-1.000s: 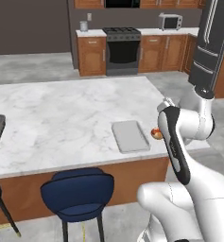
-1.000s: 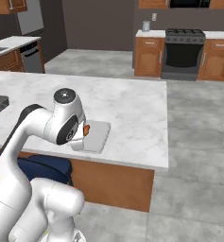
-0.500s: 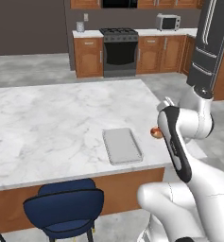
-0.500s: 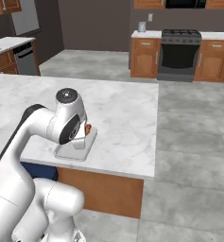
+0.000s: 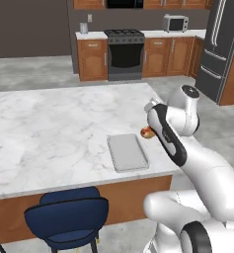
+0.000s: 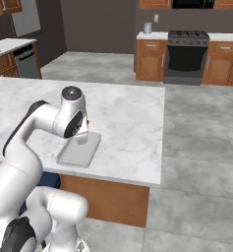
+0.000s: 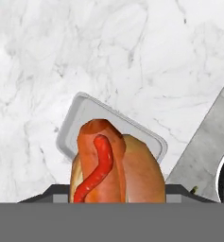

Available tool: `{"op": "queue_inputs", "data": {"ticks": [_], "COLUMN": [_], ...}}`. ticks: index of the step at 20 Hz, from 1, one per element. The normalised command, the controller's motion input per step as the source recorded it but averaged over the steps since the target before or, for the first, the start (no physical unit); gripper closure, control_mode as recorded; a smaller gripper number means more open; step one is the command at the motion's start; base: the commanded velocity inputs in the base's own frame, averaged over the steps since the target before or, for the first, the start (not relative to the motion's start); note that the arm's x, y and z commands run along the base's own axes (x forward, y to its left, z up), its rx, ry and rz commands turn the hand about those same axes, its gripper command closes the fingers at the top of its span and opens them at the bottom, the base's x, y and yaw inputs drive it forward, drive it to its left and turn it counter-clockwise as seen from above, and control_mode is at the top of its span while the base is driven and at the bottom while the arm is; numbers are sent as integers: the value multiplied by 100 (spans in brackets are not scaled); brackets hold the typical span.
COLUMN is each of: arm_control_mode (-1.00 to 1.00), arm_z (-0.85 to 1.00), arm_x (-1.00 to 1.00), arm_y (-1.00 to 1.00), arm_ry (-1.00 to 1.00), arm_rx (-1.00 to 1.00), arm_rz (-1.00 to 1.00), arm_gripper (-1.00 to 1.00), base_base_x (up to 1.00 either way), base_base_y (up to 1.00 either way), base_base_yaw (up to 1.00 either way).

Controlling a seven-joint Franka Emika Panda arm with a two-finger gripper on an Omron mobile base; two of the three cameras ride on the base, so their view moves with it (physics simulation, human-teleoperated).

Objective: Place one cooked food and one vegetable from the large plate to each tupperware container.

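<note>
My gripper (image 7: pixel 115 194) is shut on a hot dog (image 7: pixel 111 163), a bun with a red sausage that juts up between the jaws in the hand view. The same hot dog (image 5: pixel 147 132) peeks out behind my forearm, hanging just right of a grey tupperware container (image 5: pixel 127 152) and above the counter. That container (image 6: pixel 78 150) is bare inside and lies near the island's front edge; in the hand view the container (image 7: pixel 87 116) sits directly behind the hot dog. The large plate is out of view.
The white marble island (image 5: pixel 49 133) ends a little right of the tray, with grey floor (image 6: pixel 196 147) beyond. A blue stool (image 5: pixel 69 215) stands under the front edge. A stove (image 5: pixel 124 54) and wooden cabinets line the far wall.
The base has driven along the island, so the whole scene has shifted and the grey tray now lies a little further left in both base views. The arm still holds the hot dog the same way.
</note>
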Motion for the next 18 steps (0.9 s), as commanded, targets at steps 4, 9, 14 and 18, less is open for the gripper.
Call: {"op": "queue_inputs", "data": {"ticks": [4, 9, 14, 18], "arm_control_mode": [-100, -100, -100, -100], "arm_z": [-2, -31, -58, -37], "arm_x": [20, 10, 0, 6], "arm_y": [13, -9, 46, 50], "arm_ry": [0, -3, 8, 2], "arm_rx": [-6, -23, -61, -50], "arm_rz": [49, 65, 48, 21], "arm_gripper": [100, 100, 100, 100], "base_base_x": [0, 0, 0, 0], "base_base_y": [0, 0, 0, 0], "base_base_yaw": [0, 0, 0, 0]}}
